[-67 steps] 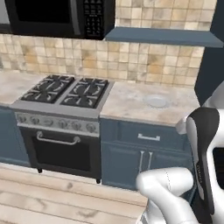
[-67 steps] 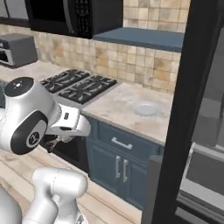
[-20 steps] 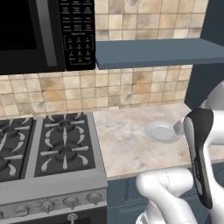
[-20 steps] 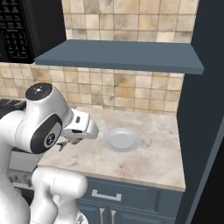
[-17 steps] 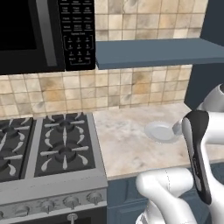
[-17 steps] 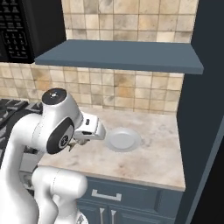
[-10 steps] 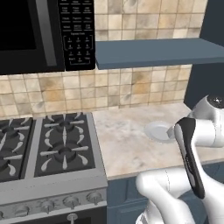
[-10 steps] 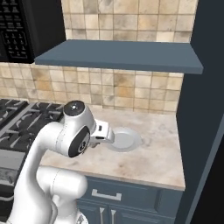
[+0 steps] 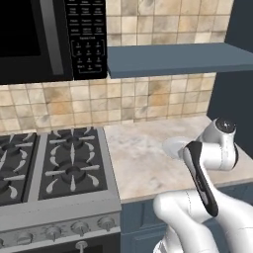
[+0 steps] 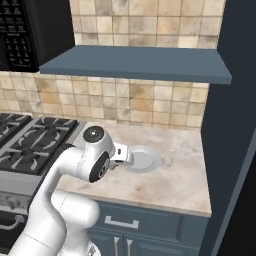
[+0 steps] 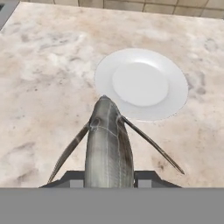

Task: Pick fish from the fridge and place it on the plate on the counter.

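A grey striped fish (image 11: pixel 107 144) with thin spread fins is clamped in my gripper (image 11: pixel 109 178), its head pointing at the plate. The plate (image 11: pixel 141 83) is round, pale and bare, lying on the beige marbled counter (image 11: pixel 39 87) just beyond the fish's nose. In the right base view the gripper (image 10: pixel 128 156) hovers at the left rim of the plate (image 10: pixel 146 159). In the left base view my arm covers most of the plate (image 9: pixel 172 146). The fridge is out of view.
A silver-grey gas stove (image 9: pixel 54 163) adjoins the counter (image 9: pixel 141 165) on the left, with a microwave (image 9: pixel 44 39) above it. A blue shelf (image 10: pixel 135 62) hangs over the plate. A tall dark blue panel (image 10: pixel 230 115) closes the counter's right end.
Earlier the base drove up to the counter; over the last second it stands still. The arm has stretched forward and carried the fish from close to the base to the plate's rim.
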### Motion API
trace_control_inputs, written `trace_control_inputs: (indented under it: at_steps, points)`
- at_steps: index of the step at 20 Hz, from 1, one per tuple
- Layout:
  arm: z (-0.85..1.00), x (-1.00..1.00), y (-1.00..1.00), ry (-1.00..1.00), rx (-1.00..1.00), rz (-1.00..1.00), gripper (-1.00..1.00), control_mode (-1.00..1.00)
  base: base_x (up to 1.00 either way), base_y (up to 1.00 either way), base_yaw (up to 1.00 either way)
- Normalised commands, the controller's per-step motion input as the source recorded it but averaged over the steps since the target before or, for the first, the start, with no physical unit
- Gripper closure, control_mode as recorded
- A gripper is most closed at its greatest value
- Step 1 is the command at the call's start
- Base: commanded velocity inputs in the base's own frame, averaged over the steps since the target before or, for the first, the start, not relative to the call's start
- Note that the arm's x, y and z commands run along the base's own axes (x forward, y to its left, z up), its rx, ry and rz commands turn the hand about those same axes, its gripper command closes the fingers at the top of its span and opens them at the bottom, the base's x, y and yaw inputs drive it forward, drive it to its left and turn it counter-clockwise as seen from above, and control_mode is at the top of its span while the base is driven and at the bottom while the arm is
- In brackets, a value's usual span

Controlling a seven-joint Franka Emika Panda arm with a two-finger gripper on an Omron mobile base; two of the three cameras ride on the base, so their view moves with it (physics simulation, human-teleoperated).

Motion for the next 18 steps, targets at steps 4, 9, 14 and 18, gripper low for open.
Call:
trace_control_inputs:
  at_steps: [4,9,14,18]
  points:
    - [-0.12,0.42,-0.14,0.00,0.04,0.00,1.00,-1.00,0.00,0.00,0.00]
    - [-0.01,0.34,-0.21,0.01,0.04,0.00,1.00,-1.00,0.00,0.00,0.00]
    - [0.00,0.40,-0.13,0.06,0.04,0.00,1.00,-1.00,0.00,0.00,0.00]
    - [0.00,0.46,-0.01,0.09,0.01,0.00,1.00,-1.00,0.00,0.00,0.00]
